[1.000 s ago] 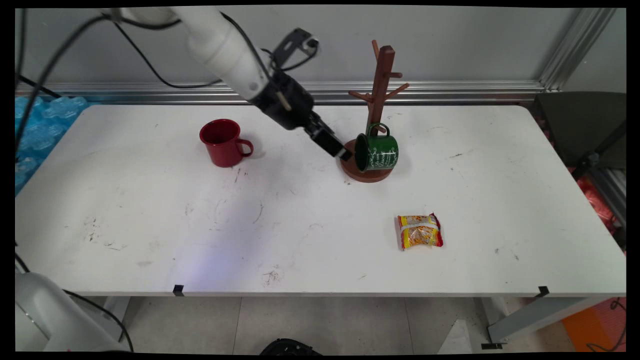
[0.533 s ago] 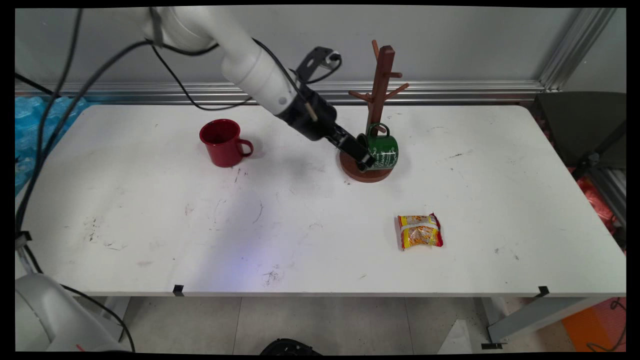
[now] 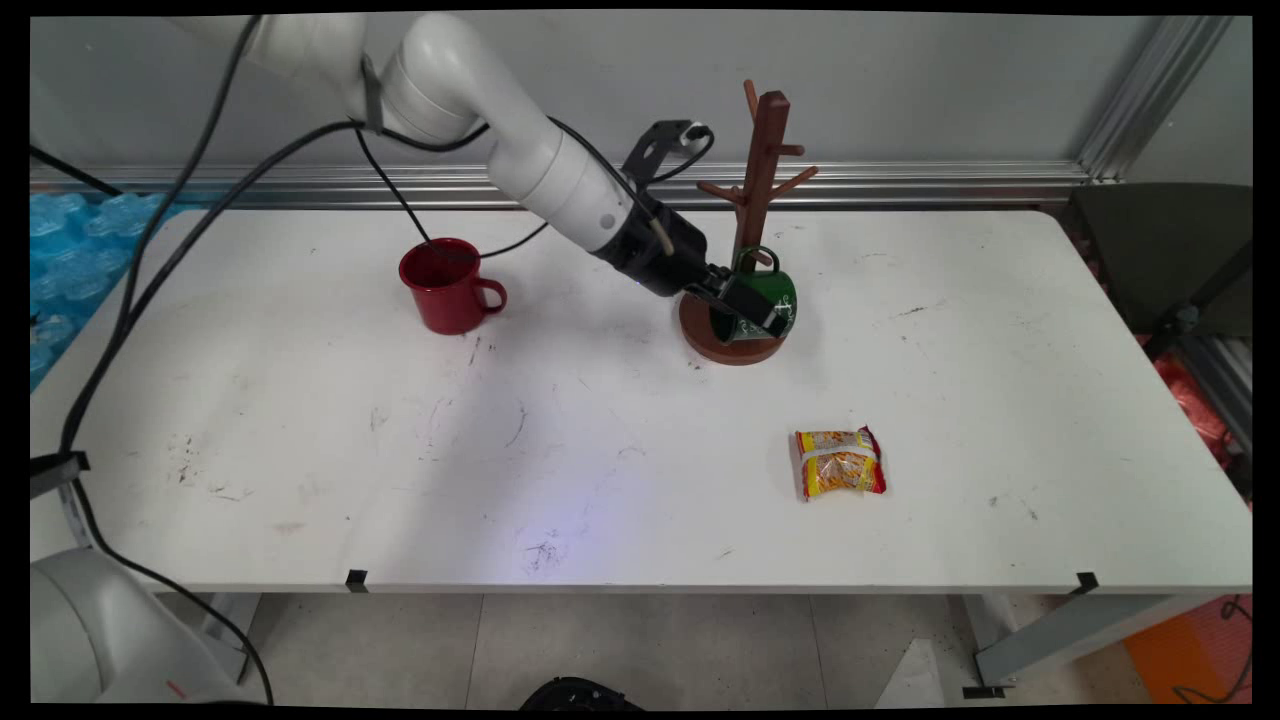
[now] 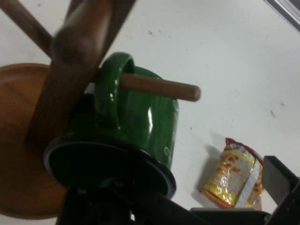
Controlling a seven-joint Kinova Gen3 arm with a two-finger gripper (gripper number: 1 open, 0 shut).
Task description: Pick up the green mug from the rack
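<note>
A white robot arm reaches down from the upper left across a white table [image 3: 300, 400]. Its black two-finger gripper [image 3: 750, 308] is at a glossy green enamel mug [image 3: 775, 290] that hangs by its handle on a low peg of a dark brown wooden mug tree [image 3: 765, 150]. The mug lies on its side, its open mouth facing the arm, just above the tree's round wooden base [image 3: 705, 335].

In the hand view, the mug [image 4: 140, 117] fills the middle, its handle looped over a rounded wooden peg [image 4: 159, 87]. One finger runs into the mug's dark opening and the other stands off outside its wall at the lower right, so the fingers are spread apart with the mug's rim between them. Whether either finger touches the wall cannot be told.

A red enamel mug [image 3: 445, 285] stands upright well to the left of the tree, handle pointing right. A yellow and red snack packet [image 3: 840, 463] lies flat on the table, nearer the front edge and to the right of the tree.
</note>
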